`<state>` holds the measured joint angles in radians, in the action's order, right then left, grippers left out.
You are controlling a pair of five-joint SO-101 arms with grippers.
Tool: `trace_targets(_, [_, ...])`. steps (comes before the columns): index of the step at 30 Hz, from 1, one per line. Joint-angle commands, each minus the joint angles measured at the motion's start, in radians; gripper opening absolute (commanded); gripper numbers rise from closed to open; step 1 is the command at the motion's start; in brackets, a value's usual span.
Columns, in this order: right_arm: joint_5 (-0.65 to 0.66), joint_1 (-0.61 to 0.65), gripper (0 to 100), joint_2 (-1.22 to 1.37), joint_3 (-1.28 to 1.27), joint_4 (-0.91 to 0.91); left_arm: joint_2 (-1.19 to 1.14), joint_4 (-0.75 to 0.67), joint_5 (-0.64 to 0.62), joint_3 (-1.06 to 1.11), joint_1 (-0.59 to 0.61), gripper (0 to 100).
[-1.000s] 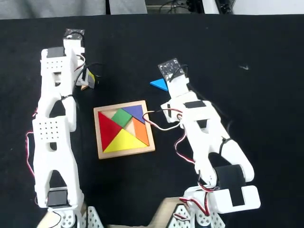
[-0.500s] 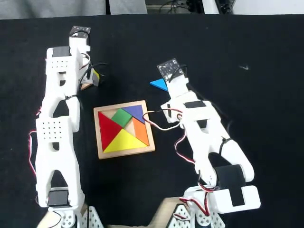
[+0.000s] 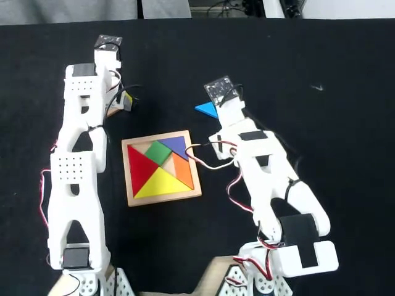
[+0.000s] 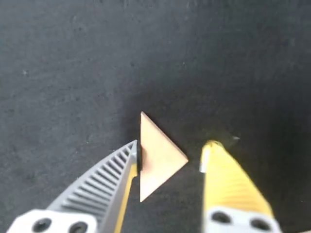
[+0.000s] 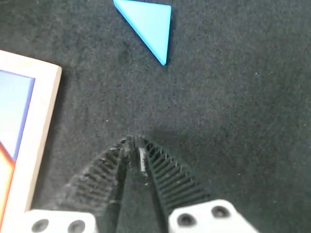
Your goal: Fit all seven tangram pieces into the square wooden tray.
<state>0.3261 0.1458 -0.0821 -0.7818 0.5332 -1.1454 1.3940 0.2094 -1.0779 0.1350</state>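
Note:
The square wooden tray [image 3: 131,198] lies mid-table and holds red, yellow, orange, green and purple pieces. A small tan triangle [image 4: 156,158] rests on the black cloth between the fingers of my left gripper [image 4: 169,148], which is open around it; the grey finger touches its straight side. In the high view that triangle [image 3: 111,112] peeks out beside the left arm, behind the tray. A light blue triangle [image 5: 147,26] lies flat ahead of my right gripper [image 5: 133,141], which is shut with nothing in it. That blue triangle [image 3: 206,110] sits beyond the tray's far right corner.
Black cloth [image 3: 321,123] covers the table, with wide bare space to the right. Red and white wires [image 3: 213,161] loop off the right arm close to the tray's right edge. Arm bases stand at the near edge.
The left arm has shifted slightly right over the tan triangle. The right arm, tray and blue triangle have stayed put.

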Motion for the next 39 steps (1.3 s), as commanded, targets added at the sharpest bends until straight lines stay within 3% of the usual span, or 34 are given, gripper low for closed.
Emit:
trace_targets(1, [0.009,-0.008,1.1,-0.004,0.004,-0.021,0.006,-0.012,0.009,-0.030,-0.015,13])
trace_targets(11, [0.011,-0.008,1.1,-0.004,0.004,-0.021,0.008,-0.003,0.009,-0.033,-0.019,10])
trace_targets(21, [0.011,-0.008,1.1,-0.004,0.004,-0.021,0.035,0.371,0.186,-0.341,-0.113,9])
trace_targets(27, [0.011,-0.011,1.1,-0.004,0.004,-0.017,0.120,0.370,0.203,-0.369,-0.134,9])
trace_targets(30, [0.011,-0.011,1.1,-0.004,0.004,-0.017,0.196,0.370,0.259,-0.309,-0.151,9])
trace_targets(39, [0.011,-0.011,1.1,-0.004,0.004,-0.017,0.296,0.350,0.261,-0.128,-0.124,10])
